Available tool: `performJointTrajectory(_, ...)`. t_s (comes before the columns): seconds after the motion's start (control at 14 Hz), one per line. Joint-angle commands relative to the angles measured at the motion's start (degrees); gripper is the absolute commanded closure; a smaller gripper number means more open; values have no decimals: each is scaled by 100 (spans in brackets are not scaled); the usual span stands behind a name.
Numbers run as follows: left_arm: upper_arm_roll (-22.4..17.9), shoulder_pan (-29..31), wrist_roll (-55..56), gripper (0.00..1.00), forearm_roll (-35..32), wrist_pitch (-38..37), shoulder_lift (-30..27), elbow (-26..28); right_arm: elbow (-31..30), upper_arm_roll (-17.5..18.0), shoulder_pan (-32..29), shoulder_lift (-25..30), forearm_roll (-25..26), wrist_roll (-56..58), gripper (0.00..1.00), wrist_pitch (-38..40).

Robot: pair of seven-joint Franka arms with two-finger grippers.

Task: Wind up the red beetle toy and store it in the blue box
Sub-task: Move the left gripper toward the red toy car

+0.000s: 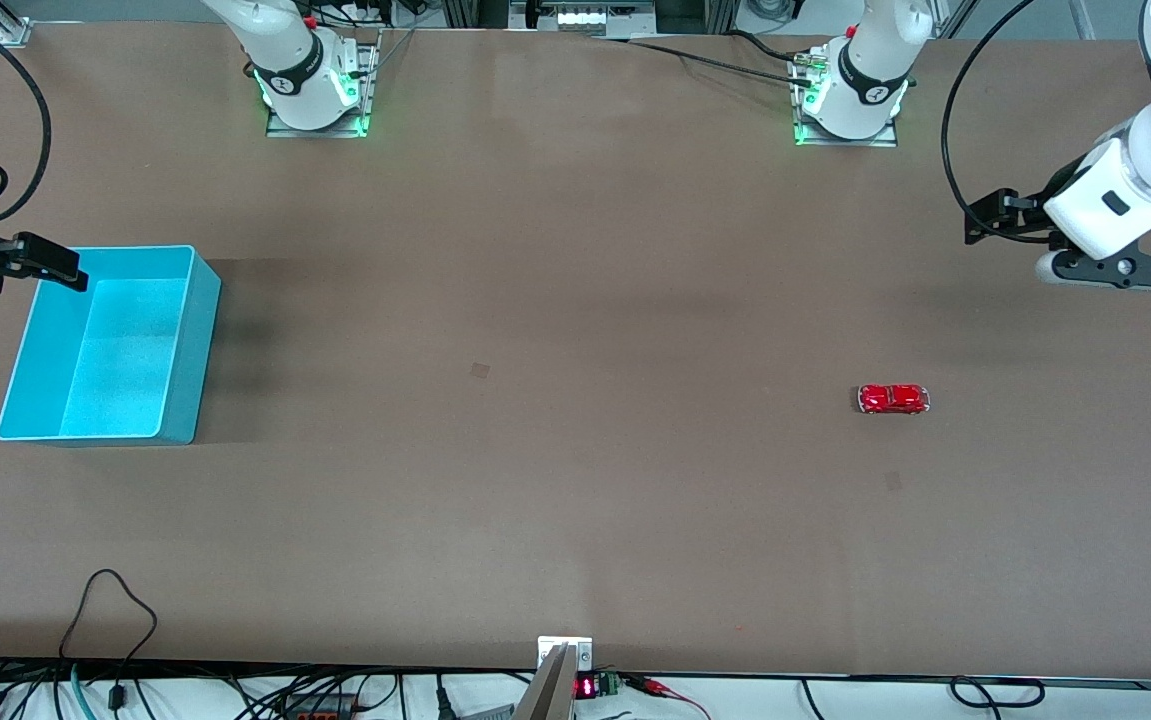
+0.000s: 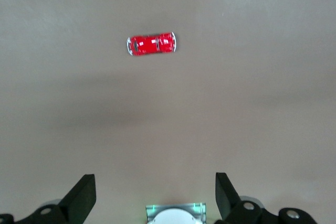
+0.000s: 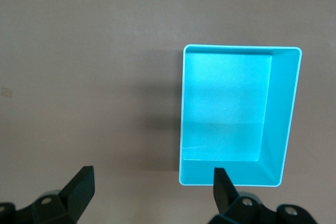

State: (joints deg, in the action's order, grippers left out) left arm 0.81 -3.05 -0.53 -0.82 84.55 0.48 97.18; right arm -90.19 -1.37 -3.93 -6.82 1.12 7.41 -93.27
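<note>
The red beetle toy [image 1: 893,399] rests on the brown table toward the left arm's end; it also shows in the left wrist view [image 2: 151,44]. My left gripper [image 1: 983,218] hangs open and empty above the table, farther from the front camera than the toy and apart from it [image 2: 155,178]. The blue box [image 1: 191,350] stands open-topped and empty toward the right arm's end; its wall shows in the right wrist view [image 3: 281,114]. My right gripper [image 1: 63,270] is open and empty over the box's rim at its outer corner [image 3: 153,170].
The two arm bases [image 1: 315,95] [image 1: 850,100] stand at the table's edge farthest from the front camera. Cables [image 1: 115,600] and a small display unit [image 1: 585,686] lie along the nearest edge. Bare brown table lies between the toy and the box.
</note>
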Motion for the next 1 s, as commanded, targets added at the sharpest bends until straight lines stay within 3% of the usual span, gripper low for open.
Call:
performJointTrajectory(0.0, -2, -56, 0, 0, 143, -516, 145, -138, -104, 40, -64, 111, -95, -20, 0, -60)
performJointTrajectory(0.43, 33, -65, -920, 0, 126, -922, 172, -138, -112, 40, -55, 120, -95, -20, 0, -42)
performJointTrajectory(0.64, 16, 23, -2639, 0, -6, -800, 303, -129, -112, 40, -64, 120, -95, -29, 0, -42)
performJointTrajectory(0.93, -2, 58, -4680, 0, -243, 174, 479, -6, -112, 40, -82, 120, -95, -21, 0, -51)
